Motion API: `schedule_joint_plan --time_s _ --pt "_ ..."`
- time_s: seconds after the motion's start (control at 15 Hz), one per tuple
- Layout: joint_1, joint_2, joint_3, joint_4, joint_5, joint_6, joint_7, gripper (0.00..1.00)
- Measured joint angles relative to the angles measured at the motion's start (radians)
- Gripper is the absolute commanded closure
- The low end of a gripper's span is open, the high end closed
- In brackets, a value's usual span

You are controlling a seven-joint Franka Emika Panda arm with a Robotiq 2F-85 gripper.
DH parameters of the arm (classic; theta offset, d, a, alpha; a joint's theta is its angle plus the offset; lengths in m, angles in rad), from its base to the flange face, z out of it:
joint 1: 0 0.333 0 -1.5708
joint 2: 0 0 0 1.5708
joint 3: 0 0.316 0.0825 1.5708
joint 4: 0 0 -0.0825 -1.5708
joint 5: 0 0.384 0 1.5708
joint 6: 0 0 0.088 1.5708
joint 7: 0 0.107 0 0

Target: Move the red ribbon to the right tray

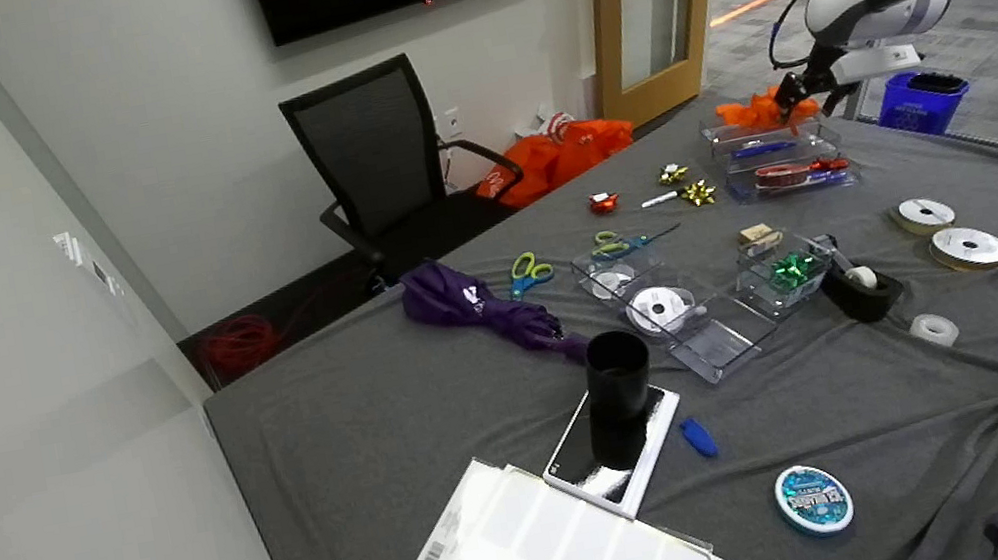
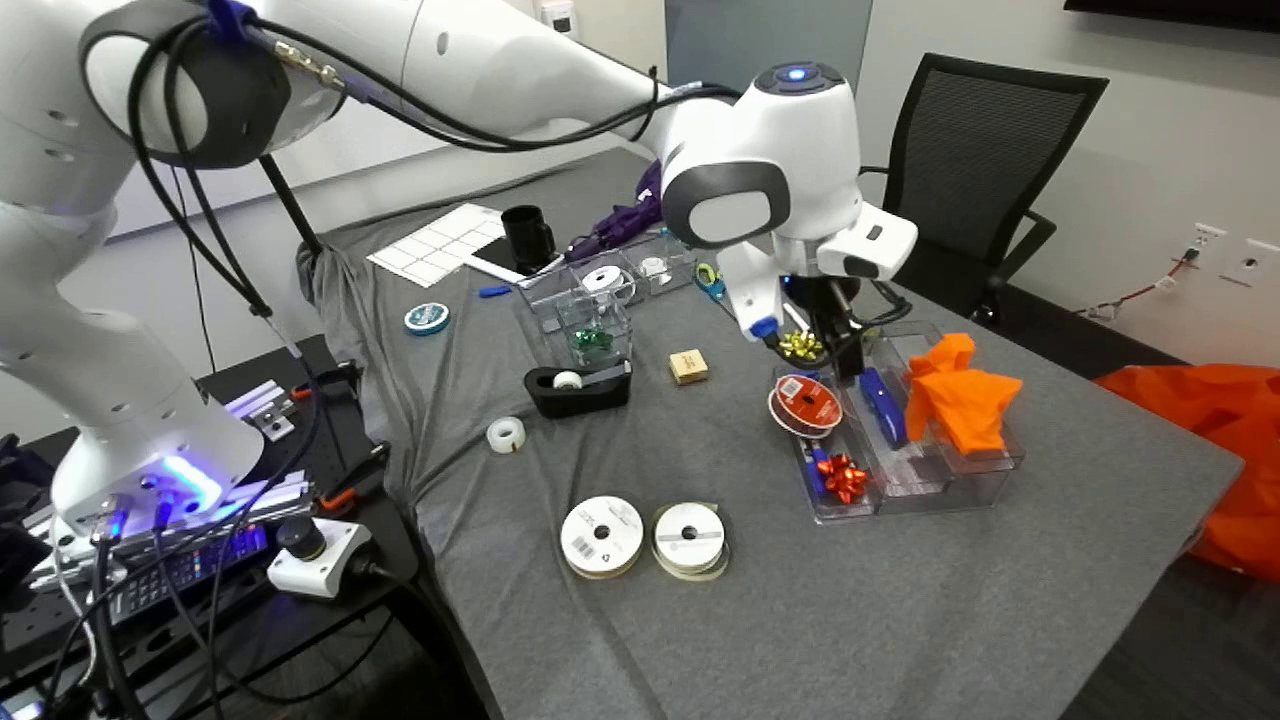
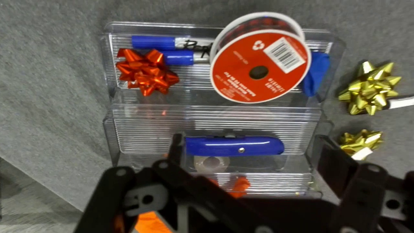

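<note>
The red ribbon spool [image 1: 781, 176] [image 2: 808, 402] [image 3: 236, 66] lies tilted in a side compartment of a clear divided tray [image 2: 930, 495] [image 3: 210, 106]. A red bow [image 2: 843, 478] [image 3: 147, 72] and blue markers [image 3: 152, 42] share that compartment. My gripper [image 1: 806, 105] [image 2: 835, 340] [image 3: 255, 157] is open and empty above this tray. In the wrist view a blue box cutter [image 3: 234, 145] in the middle compartment shows between the fingers, and the spool is beyond them. A second clear divided tray [image 1: 719, 350] [image 2: 545, 310] holds white-labelled spools and a green bow.
Orange cloth [image 1: 770, 110] [image 2: 965, 400] pokes up from the tray's end compartment, near the gripper. Gold bows [image 1: 698, 193] [image 3: 370, 87] and another red bow [image 1: 604, 203] lie beside it. A tape dispenser [image 2: 578, 390], a wood block [image 2: 688, 366] and ribbon spools [image 2: 602, 537] stand on the table.
</note>
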Motion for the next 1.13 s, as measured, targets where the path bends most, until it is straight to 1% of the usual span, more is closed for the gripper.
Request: schedule_joint_plan --time_s 0.27,0.67,0.93,1.13 --pt "-0.004 -0.121 0.026 -0.169 0.033 -0.025 -0.066 0.00" --pt "-0.015 -0.285 0.034 -0.435 0.080 -0.019 -0.189 0.00" --pt "-0.016 -0.380 0.033 -0.562 0.088 -0.019 -0.221 0.00" --pt "-0.014 -0.435 0.033 -0.628 0.088 -0.019 -0.221 0.00"
